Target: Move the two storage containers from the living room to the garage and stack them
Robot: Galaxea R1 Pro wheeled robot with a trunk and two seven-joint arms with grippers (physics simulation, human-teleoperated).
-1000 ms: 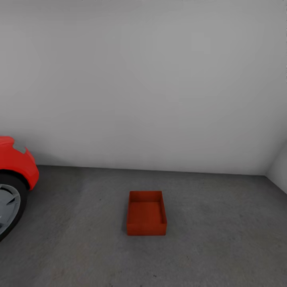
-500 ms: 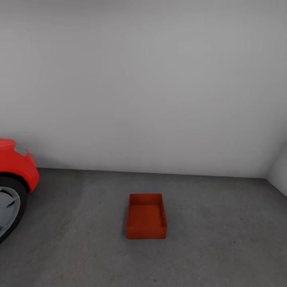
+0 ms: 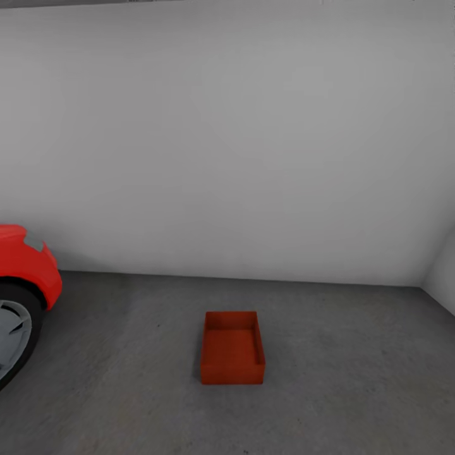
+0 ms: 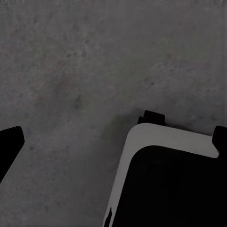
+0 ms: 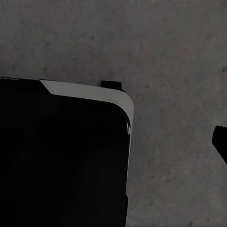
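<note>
Spanning the far side, white wall is meeting the floor; red car is sitting at its left edge; one storage container is resting mid-floor, upright. End effector states: both open and empty.

Storage container showing plain orange-red, sitting on mottled dark grey floor. Wall looking flat white-grey, car glossy red with black tyre and grey wheel.
</note>
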